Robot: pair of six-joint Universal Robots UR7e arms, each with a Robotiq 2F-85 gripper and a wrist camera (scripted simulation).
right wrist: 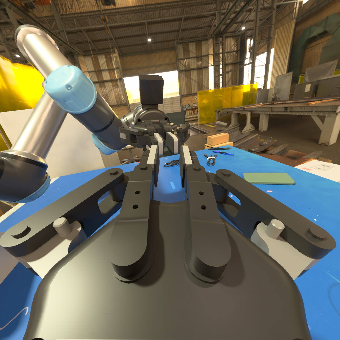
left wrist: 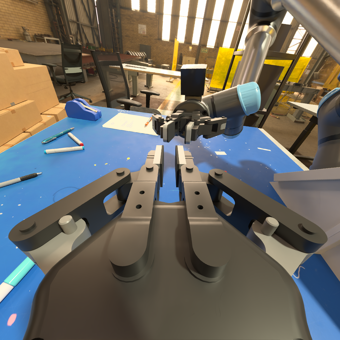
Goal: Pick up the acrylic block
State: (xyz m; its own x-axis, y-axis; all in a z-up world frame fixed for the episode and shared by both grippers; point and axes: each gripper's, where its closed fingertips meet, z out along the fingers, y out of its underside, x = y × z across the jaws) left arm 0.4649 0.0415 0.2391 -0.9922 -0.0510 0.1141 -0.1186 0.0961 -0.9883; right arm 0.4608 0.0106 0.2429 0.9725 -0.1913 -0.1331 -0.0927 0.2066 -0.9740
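Observation:
I see no clear acrylic block in either view. My left gripper [left wrist: 169,150] hovers over the blue table [left wrist: 110,174], its jaws a narrow gap apart with nothing visible between them. My right gripper [right wrist: 169,152] also hovers over the table [right wrist: 257,211], jaws a wider gap apart and empty. The two grippers face each other, fingertips a clear distance apart. The right gripper shows farther off in the left wrist view [left wrist: 178,135], and the left gripper shows in the right wrist view [right wrist: 166,142].
Left wrist view: pens and markers [left wrist: 63,150], a blue tape dispenser [left wrist: 82,109], a paper sheet [left wrist: 128,122], cardboard boxes [left wrist: 24,95], a grey block [left wrist: 312,198] at right. Right wrist view: a green flat slab [right wrist: 268,178], black cables [right wrist: 172,162], pens [right wrist: 222,152].

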